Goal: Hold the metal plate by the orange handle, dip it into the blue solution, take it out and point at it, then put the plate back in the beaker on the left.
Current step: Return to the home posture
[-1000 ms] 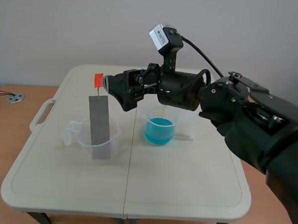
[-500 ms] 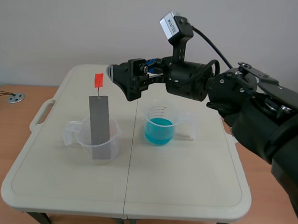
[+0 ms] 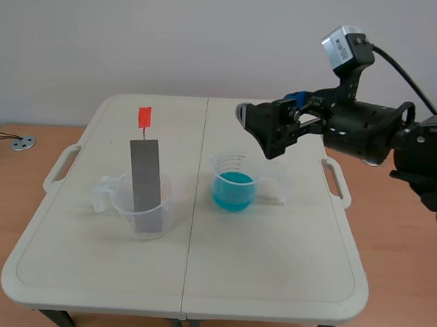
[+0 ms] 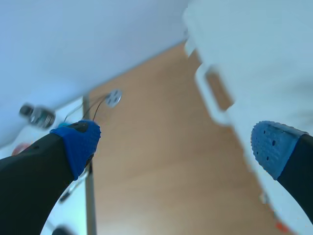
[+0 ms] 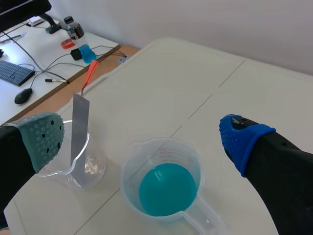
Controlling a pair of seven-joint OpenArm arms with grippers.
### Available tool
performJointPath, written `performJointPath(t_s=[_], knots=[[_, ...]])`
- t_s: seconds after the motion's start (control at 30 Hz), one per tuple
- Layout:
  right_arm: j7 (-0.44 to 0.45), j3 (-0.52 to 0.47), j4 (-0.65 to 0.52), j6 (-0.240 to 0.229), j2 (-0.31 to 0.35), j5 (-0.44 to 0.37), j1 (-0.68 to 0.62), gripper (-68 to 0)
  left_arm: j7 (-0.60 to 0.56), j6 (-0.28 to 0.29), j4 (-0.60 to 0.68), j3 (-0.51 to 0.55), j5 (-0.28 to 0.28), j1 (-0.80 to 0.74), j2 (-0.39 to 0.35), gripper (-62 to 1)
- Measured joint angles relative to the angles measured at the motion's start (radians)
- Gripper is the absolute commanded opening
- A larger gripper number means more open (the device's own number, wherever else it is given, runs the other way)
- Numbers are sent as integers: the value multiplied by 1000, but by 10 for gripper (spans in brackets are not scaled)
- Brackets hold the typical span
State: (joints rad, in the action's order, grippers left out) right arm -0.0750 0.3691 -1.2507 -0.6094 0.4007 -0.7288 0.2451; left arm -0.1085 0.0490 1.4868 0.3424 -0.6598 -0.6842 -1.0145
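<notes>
- The right gripper [image 3: 260, 133] is hanging in the air over the table's [image 3: 272, 261] far right part, its fingers spread wide with nothing between them.
- Its grey-green pad [image 5: 44, 139] and blue pad [image 5: 239, 137] are framing both beakers in the right wrist view; the beakers are sitting ahead of and below the gripper.
- The left gripper [image 4: 176, 147] is also gaping open and empty (the scene view is not showing it). Its wrist view is taking in the wooden floor [image 4: 161, 171] beside the table's edge.
- The solution [image 3: 234, 190] is filling the lower part of the right beaker [image 3: 226, 166]. That beaker is standing near the table's middle, below the right gripper and apart from it.
- The plate [image 3: 146, 176] is standing nearly upright in the left beaker [image 3: 146, 220]. Its lower end is sitting inside and most of its length is rising above the rim, well apart from both grippers.
- The orange handle [image 3: 144, 117] is sticking up from the plate's top, with no finger touching it.
- The two beakers are standing apart, one on each side of the table's centre seam.
- A round disc [image 3: 23, 144] with a cable is lying on the floor beyond the table's left side.
</notes>
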Motion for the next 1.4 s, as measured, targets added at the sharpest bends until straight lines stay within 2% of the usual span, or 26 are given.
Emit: performJointPath(t_s=[0.13,0.33,0.47,0.6,0.73,0.8,1.07,1.2,1.4], knots=[[1,-66,-129,12,40,8,-93,-10,-80,0,76,-8,-48,0,3,14],[3,-155,-306,19,59,123,-261,-10,-113,-2,192,-19,-39,0,56,14],[4,-203,-385,23,59,164,-372,-10,-111,3,271,-22,26,0,106,14],[27,-238,-436,42,59,195,-463,-10,-103,8,332,-52,134,19,156,14],[71,-270,-484,42,59,248,-543,-10,-76,11,339,-132,250,97,222,14],[78,-288,-508,46,59,247,-578,-10,-51,12,336,-175,302,138,253,14],[114,-331,-525,48,59,254,-683,-10,-31,19,331,-322,444,256,362,14],[112,-330,-525,48,59,272,-686,-10,-29,24,321,-383,470,263,389,14],[112,-330,-525,48,59,269,-680,-10,-16,23,321,-408,470,263,394,14]])
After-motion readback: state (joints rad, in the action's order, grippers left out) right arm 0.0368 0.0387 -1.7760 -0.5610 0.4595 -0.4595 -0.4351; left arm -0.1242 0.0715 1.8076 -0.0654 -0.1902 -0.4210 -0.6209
